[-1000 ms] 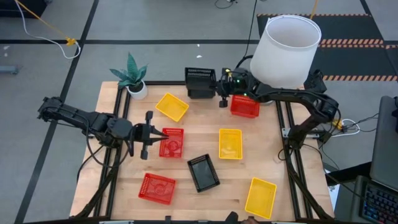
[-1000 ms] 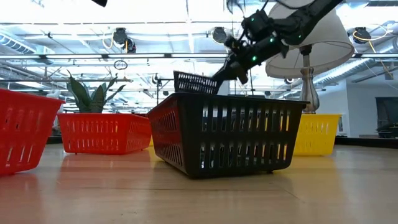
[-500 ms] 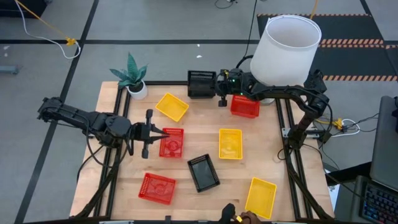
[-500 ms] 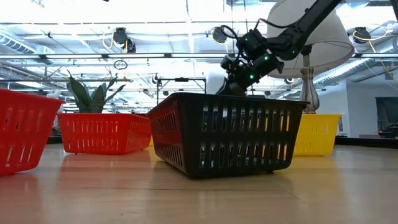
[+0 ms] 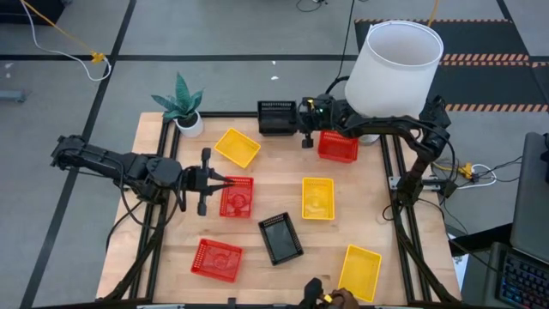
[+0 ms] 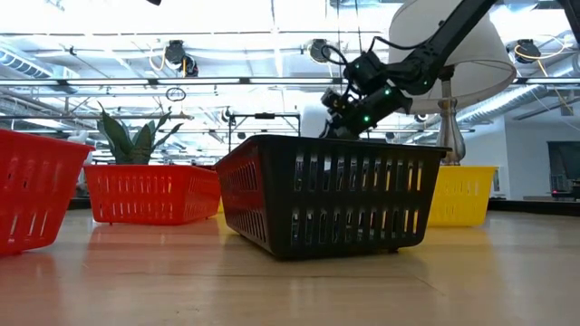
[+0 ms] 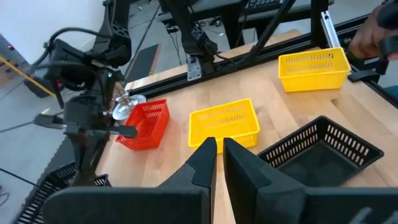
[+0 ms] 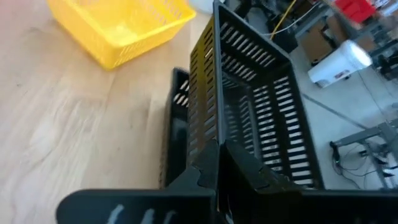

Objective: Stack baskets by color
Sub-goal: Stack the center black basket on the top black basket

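My right gripper [image 5: 299,121] is at the table's far edge, shut on a black basket [image 5: 277,117], which tilts over a second black basket [image 8: 176,127] lying beneath it. In the low view a third black basket [image 6: 331,195] in front hides both. My left gripper [image 5: 223,182] hovers shut, holding nothing, over the left rim of a red basket [image 5: 238,196]. Loose on the wood lie two more red baskets [image 5: 338,146] [image 5: 216,259], three yellow ones [image 5: 238,147] [image 5: 318,198] [image 5: 359,272] and that third black basket [image 5: 280,238]. My right gripper pinches the top rim of the black basket's right-hand wall [image 8: 210,140], one finger inside the basket and one outside. The fingers come from the table's right, slanting a little downward. The basket sits tilted in the hold, above the other black basket; whether they touch I cannot tell.
A big white lampshade [image 5: 393,69] stands at the far right corner, over my right arm. A potted plant [image 5: 183,110] is at the far left corner. A person's hand [image 5: 324,298] shows at the near edge, by the near yellow basket.
My right gripper has sunk with the black basket at the far edge. In the low view the basket showed above the front black basket's rim a second ago and is now hidden behind it.
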Available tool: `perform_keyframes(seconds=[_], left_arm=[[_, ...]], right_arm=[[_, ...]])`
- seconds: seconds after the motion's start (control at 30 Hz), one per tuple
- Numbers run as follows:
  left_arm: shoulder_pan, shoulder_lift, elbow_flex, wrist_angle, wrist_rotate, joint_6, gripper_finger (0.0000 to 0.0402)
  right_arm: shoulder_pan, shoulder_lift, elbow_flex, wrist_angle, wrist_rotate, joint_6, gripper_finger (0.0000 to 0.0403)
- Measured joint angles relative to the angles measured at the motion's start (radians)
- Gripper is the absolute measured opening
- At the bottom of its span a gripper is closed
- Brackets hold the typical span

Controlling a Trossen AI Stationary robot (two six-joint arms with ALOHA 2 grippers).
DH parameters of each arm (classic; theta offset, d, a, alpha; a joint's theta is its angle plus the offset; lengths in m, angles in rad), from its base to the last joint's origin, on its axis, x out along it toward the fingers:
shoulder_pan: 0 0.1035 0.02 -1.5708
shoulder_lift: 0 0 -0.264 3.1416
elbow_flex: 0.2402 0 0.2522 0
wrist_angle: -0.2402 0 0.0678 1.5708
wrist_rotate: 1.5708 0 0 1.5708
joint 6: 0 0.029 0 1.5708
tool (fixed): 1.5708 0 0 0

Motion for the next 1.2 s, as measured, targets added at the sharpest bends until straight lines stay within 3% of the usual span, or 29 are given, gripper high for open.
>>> perform_keyframes(seconds=[0.27, 1.03, 1.2], left_arm=[[0.000, 0.000, 0.000, 0.000, 0.001, 0.000, 0.0033], [0.000, 0.000, 0.000, 0.005, 0.001, 0.004, 0.0033], [0.000, 0.000, 0.000, 0.006, 0.002, 0.003, 0.0033]], right_arm=[[0.002, 0.024, 0.000, 0.001, 0.057, 0.011, 0.0004], [0.016, 0.037, 0.000, 0.006, 0.051, 0.003, 0.0004], [0.017, 0.047, 0.000, 0.016, 0.057, 0.009, 0.0026]])
